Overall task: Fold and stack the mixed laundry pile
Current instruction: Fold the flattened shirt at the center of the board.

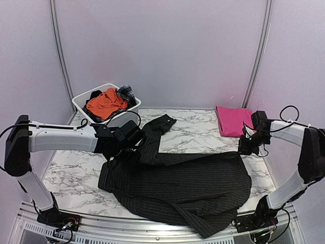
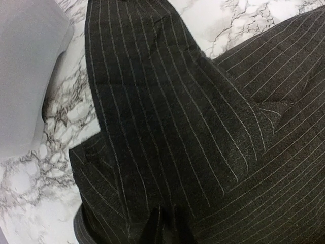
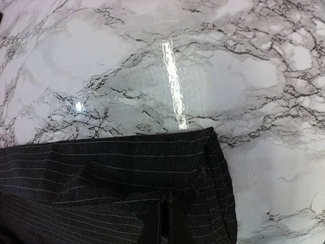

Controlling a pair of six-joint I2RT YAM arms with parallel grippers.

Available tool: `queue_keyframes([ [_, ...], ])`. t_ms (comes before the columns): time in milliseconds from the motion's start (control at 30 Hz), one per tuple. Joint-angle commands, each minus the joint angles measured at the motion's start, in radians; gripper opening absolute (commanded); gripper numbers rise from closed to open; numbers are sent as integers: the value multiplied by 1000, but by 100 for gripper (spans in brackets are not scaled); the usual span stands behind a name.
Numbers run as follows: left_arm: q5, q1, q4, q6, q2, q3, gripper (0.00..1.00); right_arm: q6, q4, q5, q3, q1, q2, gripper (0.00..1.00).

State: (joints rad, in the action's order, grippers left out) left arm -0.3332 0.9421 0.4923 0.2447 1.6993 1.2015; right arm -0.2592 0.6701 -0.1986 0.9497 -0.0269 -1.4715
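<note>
Found the black pinstriped shirt (image 1: 177, 188) spread open on the marble table (image 1: 66, 173), between the two sets of fingers.

Left gripper (image 1: 121, 152): noted just opening above the shirt near the shoulder end. In the left wrist view, saw striped fabric rising in a ridge straight ahead of the fingertips, with bare marble off to their left. Saw one sleeve trailing away beyond these fingers, toward the far side.

Right gripper (image 1: 247, 148): noted closed tight, nipping the shirt's opposite edge. In the right wrist view, saw a hemmed corner lying right at the fingertips, with bare marble ahead and to their right.

Progress, as judged from the layout:
- Done, apparently: the magenta-pink cloth (image 1: 233, 120), lying as a neat flat rectangle just beyond the right fingers, apart from the shirt. Taken as the base of the stack.
- In hand: the shirt, laid out but with no fold made yet, only crumpling along its near edge.
- Left: the orange garment (image 1: 104, 103) and the small dark plaid piece (image 1: 127, 93), both bunched in the white tub (image 1: 79, 101) well beyond the left fingers. Cannot tell whether anything more lies under them.

Reckoned roughly a quarter through: one item finished, one begun, at least two untouched, nothing yet stacked on the pink.
</note>
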Motion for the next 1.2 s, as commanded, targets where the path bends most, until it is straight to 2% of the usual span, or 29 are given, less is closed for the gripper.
queue_keyframes([
  [0, -20, 5, 21, 24, -103, -51, 21, -26, 22, 1, -10, -26, 7, 5],
  [67, 5, -25, 4, 51, -165, -80, 36, -29, 26, 16, -2, -42, 29, 30],
  [133, 33, -69, -10, 74, -224, -103, 43, -21, 33, 49, 32, -51, 54, 44],
  [167, 36, -93, -13, 86, -247, -111, 44, -12, 36, 57, 53, -51, 63, 46],
  [300, 75, -183, -12, 131, -253, -122, 46, 37, 19, -20, 100, -51, 68, 47],
  [467, 114, -224, -8, 174, -145, -112, 44, 58, -14, -166, 80, -28, 15, 42],
  [667, 145, -232, -1, 196, -21, -98, 39, 38, -67, -177, -16, 80, -40, 40],
  [900, 124, -276, 26, 215, 77, -151, 28, 16, -135, -143, -115, 80, -131, 38],
  [1067, 102, -350, 36, 219, 136, -133, 22, 22, -186, -154, -24, 71, -265, 36],
  [1167, 87, -368, 39, 196, 96, -97, 21, 30, -145, -188, 59, 73, -267, 36],
])
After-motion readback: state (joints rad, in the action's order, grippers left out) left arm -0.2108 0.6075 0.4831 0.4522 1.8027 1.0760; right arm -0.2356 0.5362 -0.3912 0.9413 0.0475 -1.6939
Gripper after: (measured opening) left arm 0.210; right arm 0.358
